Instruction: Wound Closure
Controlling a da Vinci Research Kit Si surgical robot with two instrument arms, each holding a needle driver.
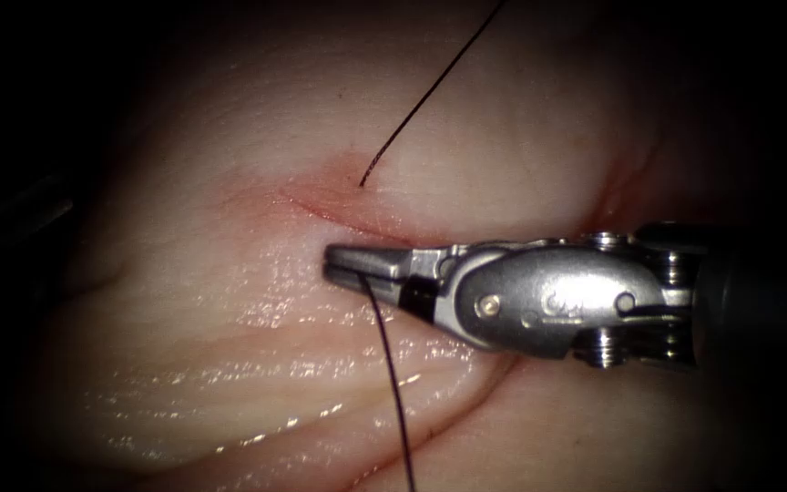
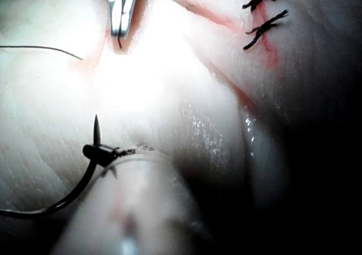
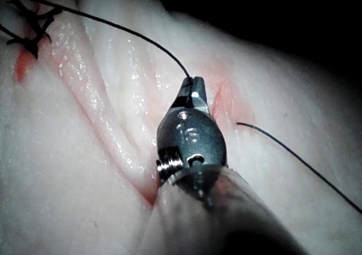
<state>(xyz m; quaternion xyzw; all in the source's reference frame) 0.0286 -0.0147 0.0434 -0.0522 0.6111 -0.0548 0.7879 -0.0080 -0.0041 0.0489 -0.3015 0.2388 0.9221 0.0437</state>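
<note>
My right tool (image 1: 343, 264) reaches in from the right and lies along the cut (image 1: 339, 214) in the tissue (image 1: 229, 346), jaws shut on the dark thread (image 1: 393, 383), which hangs down from them. A second length of thread (image 1: 425, 96) leaves the tissue at the cut's upper left edge and runs up and right. The right wrist view has the same jaws (image 3: 192, 88) closed on thread (image 3: 113, 26). In the left wrist view my left tool (image 2: 102, 152) is shut on the curved needle (image 2: 79, 190) near its tip, and the needle is held free above the tissue.
Two finished stitches (image 2: 263, 14) with dark knots show in the left wrist view, also seen as knots (image 3: 28, 23) in the right wrist view. Red fluid tints the cut's edges. A wet fold (image 1: 466, 401) runs through the tissue below the right tool.
</note>
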